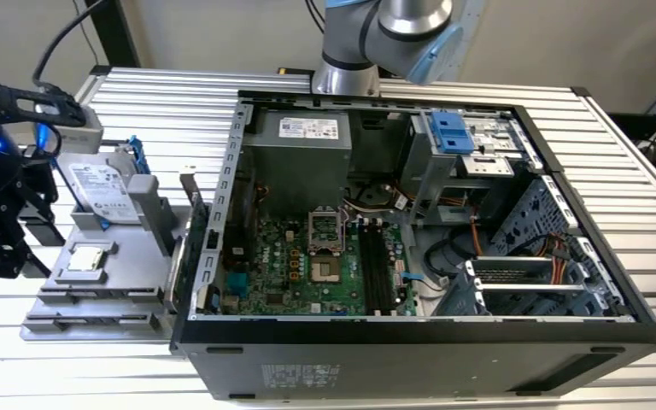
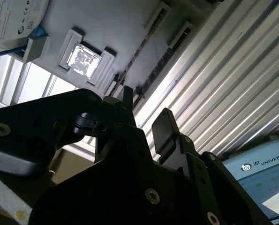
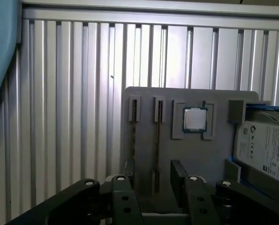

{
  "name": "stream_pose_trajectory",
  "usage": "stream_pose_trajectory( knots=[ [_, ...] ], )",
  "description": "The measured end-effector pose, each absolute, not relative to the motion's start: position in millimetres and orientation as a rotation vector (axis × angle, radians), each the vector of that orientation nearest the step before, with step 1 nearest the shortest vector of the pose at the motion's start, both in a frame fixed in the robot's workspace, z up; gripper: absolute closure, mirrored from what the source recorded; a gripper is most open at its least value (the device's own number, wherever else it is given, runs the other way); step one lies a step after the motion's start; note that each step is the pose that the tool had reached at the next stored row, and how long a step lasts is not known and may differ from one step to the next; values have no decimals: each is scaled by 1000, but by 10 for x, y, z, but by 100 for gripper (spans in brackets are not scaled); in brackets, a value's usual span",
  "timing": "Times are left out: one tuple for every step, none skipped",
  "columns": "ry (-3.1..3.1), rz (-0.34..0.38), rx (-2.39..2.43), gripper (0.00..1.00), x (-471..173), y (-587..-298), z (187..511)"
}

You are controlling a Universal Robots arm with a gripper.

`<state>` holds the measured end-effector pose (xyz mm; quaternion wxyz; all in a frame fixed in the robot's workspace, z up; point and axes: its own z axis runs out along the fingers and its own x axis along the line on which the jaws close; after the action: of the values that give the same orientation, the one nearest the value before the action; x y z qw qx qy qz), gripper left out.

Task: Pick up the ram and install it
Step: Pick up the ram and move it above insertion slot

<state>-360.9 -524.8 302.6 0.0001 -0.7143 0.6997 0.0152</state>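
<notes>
Black gripper [image 3: 152,171] has its fingers spread apart, gripping nothing. Thin dark ram stick [image 3: 157,145] stands on edge in a slot of the grey holder tray [image 3: 145,140], near the square silver processor chip [image 3: 194,119].

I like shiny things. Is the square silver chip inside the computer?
No, the chip lies on the grey tray beside the computer.

One hard drive [image 3: 266,146], one processor [image 3: 194,119], one case [image 1: 419,337], apparently two rams [image 3: 157,140].
</notes>
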Motion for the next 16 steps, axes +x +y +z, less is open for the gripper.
stream_pose_trajectory(
  knots=[
    [2198,48,-2244,0,-3608,-5250,3012],
    [2198,48,-2244,0,-3609,-5252,2998],
    [2198,48,-2244,0,-3609,-5253,2983],
    [2198,47,-2244,0,-3609,-5255,2968],
    [2198,47,-2244,0,-3608,-5256,2951],
    [2199,47,-2244,0,-3608,-5257,2935],
    [2199,47,-2245,0,-3609,-5258,2919],
    [2199,46,-2245,0,-3608,-5258,2902],
    [2199,46,-2245,0,-3609,-5259,2886],
    [2199,45,-2245,0,-3608,-5259,2868],
    [2200,45,-2246,0,-3608,-5260,2851],
    [2200,44,-2246,0,-3608,-5260,2833],
    [2200,44,-2246,0,-3608,-5260,2815],
    [2200,43,-2246,0,-3607,-5260,2796],
    [2200,43,-2246,0,-3608,-5260,2779],
    [2200,43,-2246,0,-3608,-5260,2760]
  ],
)
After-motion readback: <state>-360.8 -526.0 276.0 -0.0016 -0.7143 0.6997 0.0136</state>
